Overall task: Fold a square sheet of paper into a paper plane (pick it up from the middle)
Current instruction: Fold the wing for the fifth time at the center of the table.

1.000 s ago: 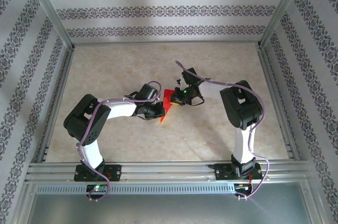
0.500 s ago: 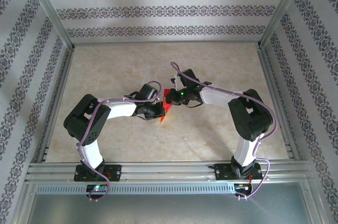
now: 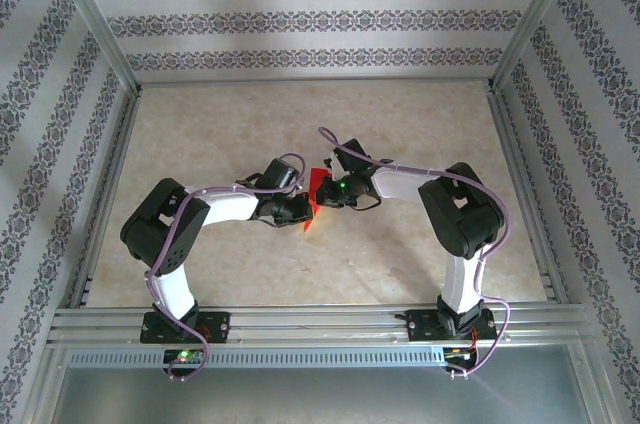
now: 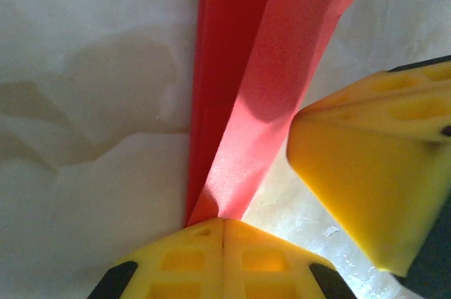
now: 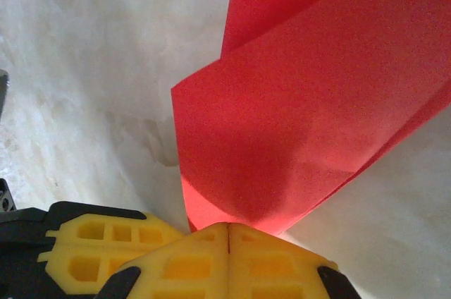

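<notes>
The paper (image 3: 314,186), folded into a narrow creased shape, sits mid-worktop (image 3: 250,114) between the two claws. The left claw (image 4: 223,223) is clamped on its narrow end. The right claw (image 5: 229,227) is pinched together on the corner of a folded flap, just beside the left one. From above, both wrists crowd over the paper and hide most of it. Purple cables (image 3: 400,159) loop along the arms. A metal frame (image 3: 300,316) and patterned walls (image 3: 320,14) surround the worktop.

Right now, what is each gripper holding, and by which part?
Both hold the folded red sheet of paper: left gripper pinches its narrow folded end, right gripper a corner of its layers.
</notes>
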You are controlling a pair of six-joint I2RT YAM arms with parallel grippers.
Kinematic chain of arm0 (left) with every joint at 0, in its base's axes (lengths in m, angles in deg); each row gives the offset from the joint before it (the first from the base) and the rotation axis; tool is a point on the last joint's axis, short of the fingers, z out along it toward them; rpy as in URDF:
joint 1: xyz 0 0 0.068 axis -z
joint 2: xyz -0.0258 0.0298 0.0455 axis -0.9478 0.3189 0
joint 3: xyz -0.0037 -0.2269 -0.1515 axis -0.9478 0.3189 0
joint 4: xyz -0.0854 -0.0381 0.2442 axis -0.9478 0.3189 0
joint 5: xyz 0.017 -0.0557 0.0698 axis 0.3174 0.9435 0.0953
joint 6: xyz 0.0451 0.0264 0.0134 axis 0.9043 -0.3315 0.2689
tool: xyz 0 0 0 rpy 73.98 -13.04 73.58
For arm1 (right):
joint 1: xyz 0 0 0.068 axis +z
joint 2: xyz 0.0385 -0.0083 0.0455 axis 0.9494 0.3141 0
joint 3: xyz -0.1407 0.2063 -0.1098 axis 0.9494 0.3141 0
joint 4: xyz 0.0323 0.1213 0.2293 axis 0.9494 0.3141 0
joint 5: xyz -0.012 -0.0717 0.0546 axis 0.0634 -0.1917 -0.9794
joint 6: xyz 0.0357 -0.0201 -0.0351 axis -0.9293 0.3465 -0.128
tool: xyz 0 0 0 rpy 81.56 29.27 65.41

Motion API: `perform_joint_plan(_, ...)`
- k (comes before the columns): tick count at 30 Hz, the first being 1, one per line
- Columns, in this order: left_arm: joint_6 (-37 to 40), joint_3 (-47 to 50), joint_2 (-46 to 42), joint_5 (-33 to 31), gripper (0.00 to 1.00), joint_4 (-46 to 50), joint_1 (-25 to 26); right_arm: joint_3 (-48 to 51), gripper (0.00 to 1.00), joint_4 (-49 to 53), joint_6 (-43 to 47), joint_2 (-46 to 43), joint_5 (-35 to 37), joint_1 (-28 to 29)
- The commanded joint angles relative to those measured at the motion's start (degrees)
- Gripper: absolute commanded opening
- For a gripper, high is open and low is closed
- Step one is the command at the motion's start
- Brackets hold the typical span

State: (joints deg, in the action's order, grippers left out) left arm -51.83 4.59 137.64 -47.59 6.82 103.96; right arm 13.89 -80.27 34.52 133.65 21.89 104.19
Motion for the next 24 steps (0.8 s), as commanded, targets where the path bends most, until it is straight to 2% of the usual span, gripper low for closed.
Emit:
perform_joint_plan(1, 0.8, 1.5, 1.9, -2.0, 0.0, 4.5, 0.3, -0.2, 0.0, -0.1, -0.7, 1.5, -1.8, 0.8)
perform_joint_plan(13, 0.7, 1.8, 1.8, -2.4, 0.0, 4.9, 0.3, -0.9, 0.0, 0.7, -0.7, 4.4, -2.6, 0.7)
perform_joint_plan(18, 1.1, 2.5, 1.6, -2.7, 0.0, 7.1, 0.3, -1.7, 0.0, 1.2, -0.5, 5.3, 0.3, -2.4)
perform_joint_plan(24, 1.9, 3.5, 1.5, -2.9, 0.0, 8.8, 0.4, -5.6, 0.0, 2.9, 2.2, 8.1, 0.6, -6.5)
